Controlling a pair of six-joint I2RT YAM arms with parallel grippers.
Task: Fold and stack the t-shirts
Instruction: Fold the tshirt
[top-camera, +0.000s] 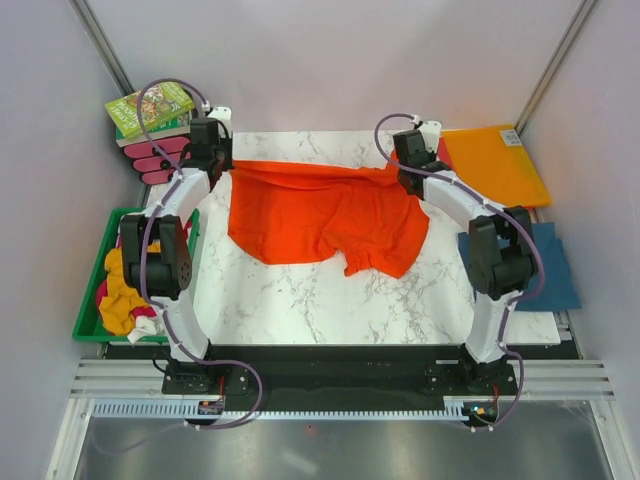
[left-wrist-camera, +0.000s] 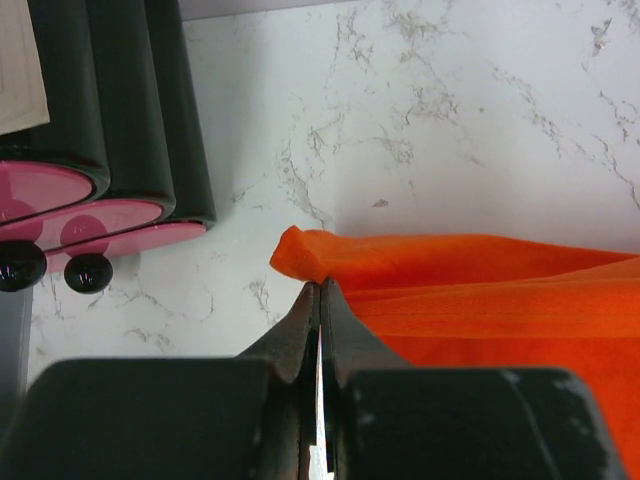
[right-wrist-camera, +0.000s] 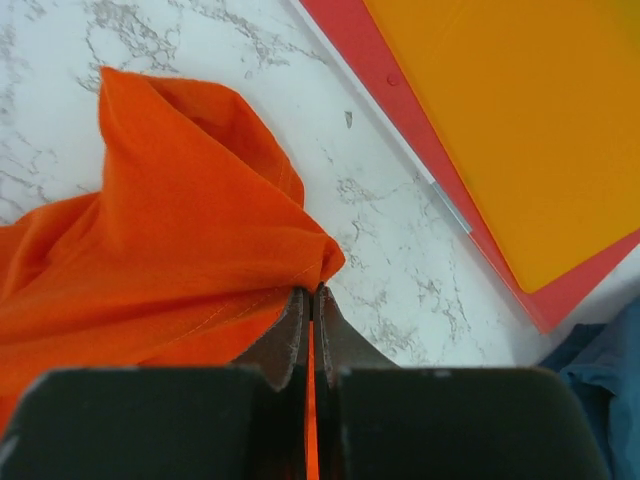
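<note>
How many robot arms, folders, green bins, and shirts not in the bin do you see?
Robot arms: 2, left arm and right arm
T-shirts outside the bin: 2, orange t-shirt and blue t-shirt
Folders: 2, orange folder and red folder
Bins: 1, green bin
Total: 7

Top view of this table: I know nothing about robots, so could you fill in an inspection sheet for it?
Surface: marble-pattern table, no spills seen.
Job's things: orange t-shirt rumpled across the back; blue t-shirt at right edge; more shirts in green bin, left.
Clutter: orange folder on red folder, back right; books, back left.
Pincers: left pincer and right pincer each shut on an orange t-shirt corner.
Cables: purple cables loop along both arms.
Surroundings: plain white walls.
</note>
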